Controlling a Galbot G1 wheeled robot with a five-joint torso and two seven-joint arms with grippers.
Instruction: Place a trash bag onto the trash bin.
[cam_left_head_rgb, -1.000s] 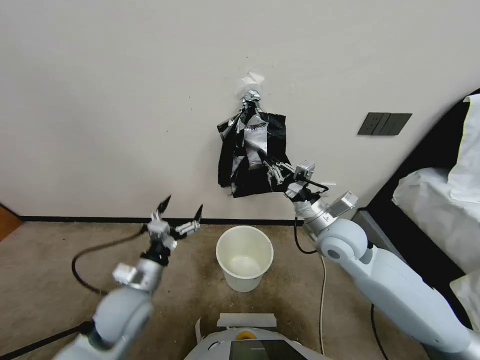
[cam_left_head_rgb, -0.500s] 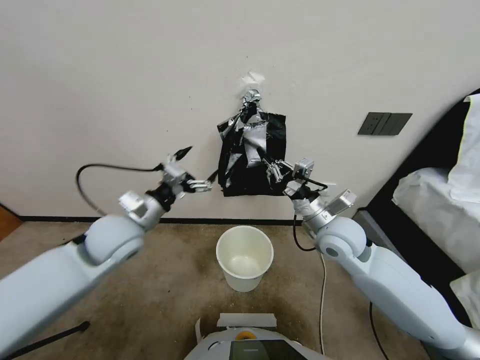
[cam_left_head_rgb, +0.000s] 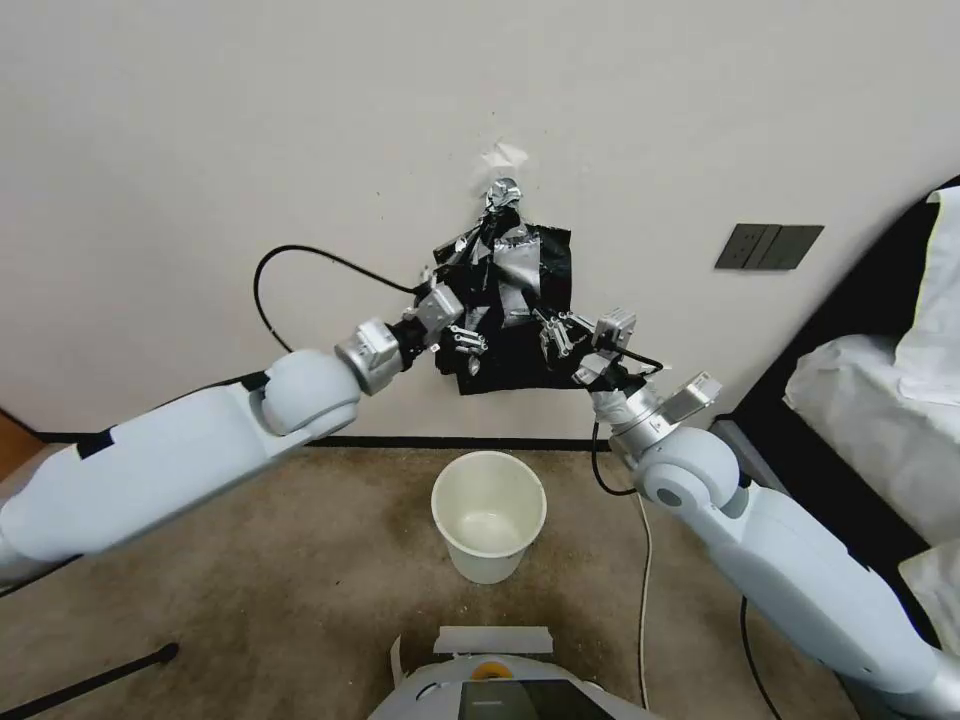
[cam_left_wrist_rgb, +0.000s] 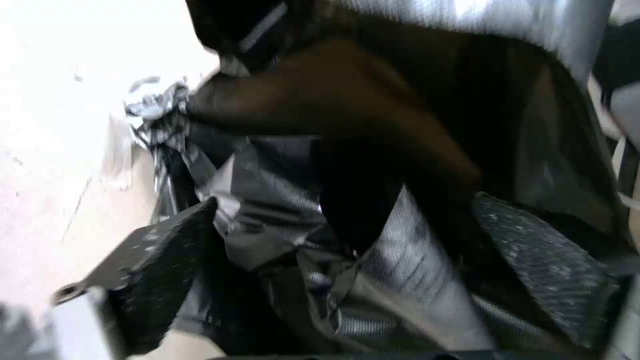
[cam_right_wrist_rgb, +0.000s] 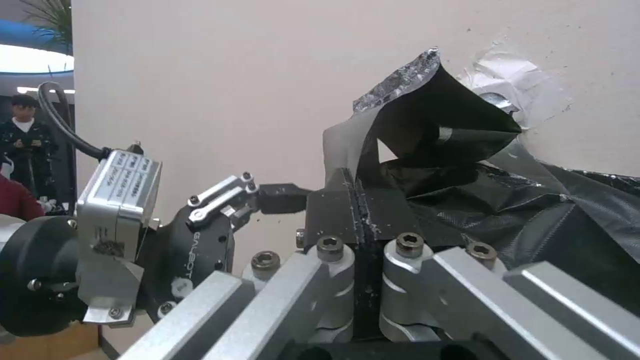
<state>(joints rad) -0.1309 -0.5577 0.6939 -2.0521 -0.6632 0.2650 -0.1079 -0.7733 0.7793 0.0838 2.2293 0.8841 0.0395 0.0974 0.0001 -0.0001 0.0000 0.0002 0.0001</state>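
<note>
Beige carpet below cream wall

— What's the trash bag like?
— Thin glossy black plastic, crinkled, with silvery glints.
— And the trash bin?
— Smooth cream plastic, matt inside.
— The right gripper?
— Brushed metal links, rough black pads.
— The floor?
— Dull brown carpet.

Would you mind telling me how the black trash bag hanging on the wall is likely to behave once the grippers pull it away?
The trash bag will probably be floppy: it hangs in crumpled folds. Its glossy film suggests slipperiness, though the right gripper has its pads pinched shut on a fold. It likely weighs very little, being thin sheet.
</note>
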